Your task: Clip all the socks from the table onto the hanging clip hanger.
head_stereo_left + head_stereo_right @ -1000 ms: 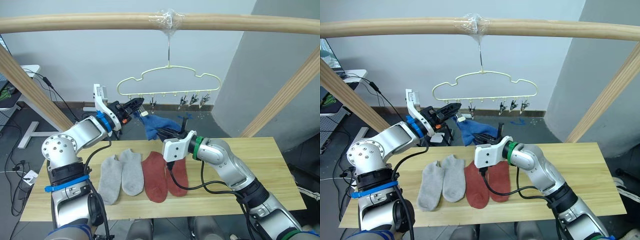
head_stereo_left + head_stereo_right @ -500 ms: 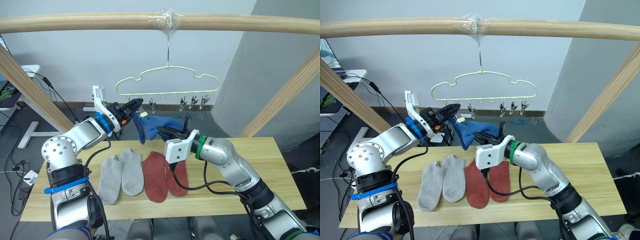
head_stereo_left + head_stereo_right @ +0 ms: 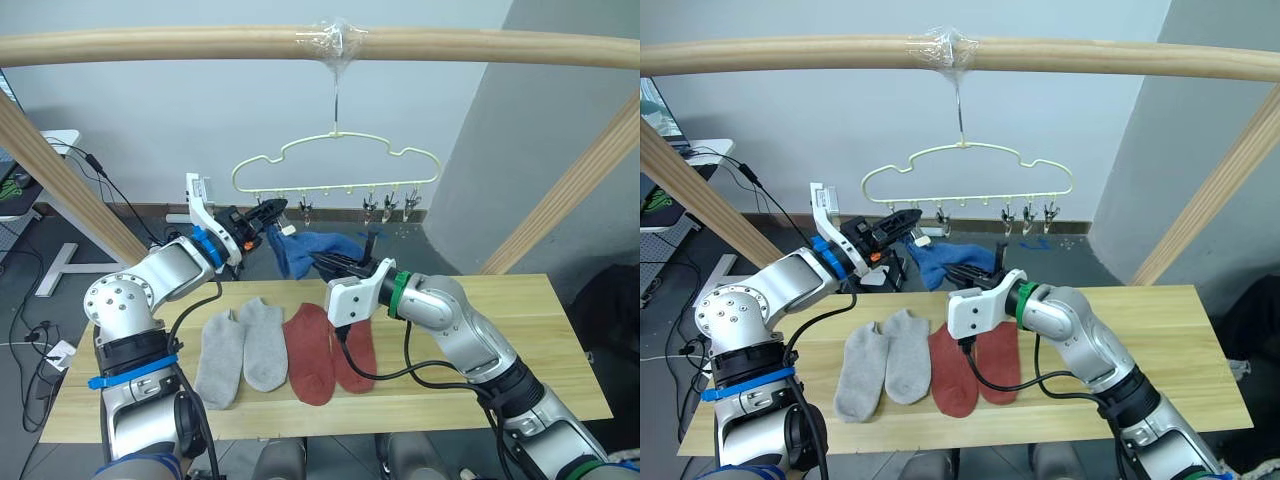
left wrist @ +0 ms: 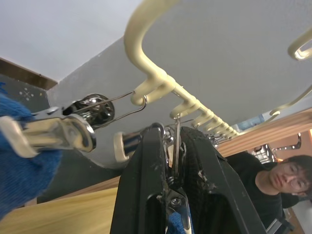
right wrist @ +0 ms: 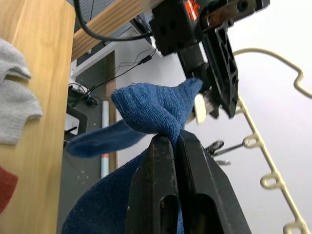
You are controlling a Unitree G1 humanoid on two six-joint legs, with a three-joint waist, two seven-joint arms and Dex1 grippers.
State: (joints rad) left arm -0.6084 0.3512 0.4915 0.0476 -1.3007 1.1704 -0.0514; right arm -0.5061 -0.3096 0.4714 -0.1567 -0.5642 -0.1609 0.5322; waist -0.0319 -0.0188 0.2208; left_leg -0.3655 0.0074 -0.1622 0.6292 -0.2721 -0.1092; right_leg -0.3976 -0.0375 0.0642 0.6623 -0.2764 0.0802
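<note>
The left wrist view shows what the head views cannot: the left gripper (image 4: 174, 161) is squeezed tight on a metal clip (image 4: 175, 146) of the hanger (image 3: 335, 160). The right gripper (image 5: 174, 146) is pinched shut on a blue sock (image 5: 151, 109), held up near the hanger. Two grey socks (image 3: 240, 350) and two red socks (image 3: 325, 350) lie on the table (image 3: 520, 330).

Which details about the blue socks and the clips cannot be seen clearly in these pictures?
- Blue socks: bunched between the pincers in the eye views, so one sock or two cannot be told.
- Clip squeezed by the left pincer: its mouth lies behind the fingers in the left wrist view.
- Sock's lower end: covered by the right pincer in the right wrist view.
</note>
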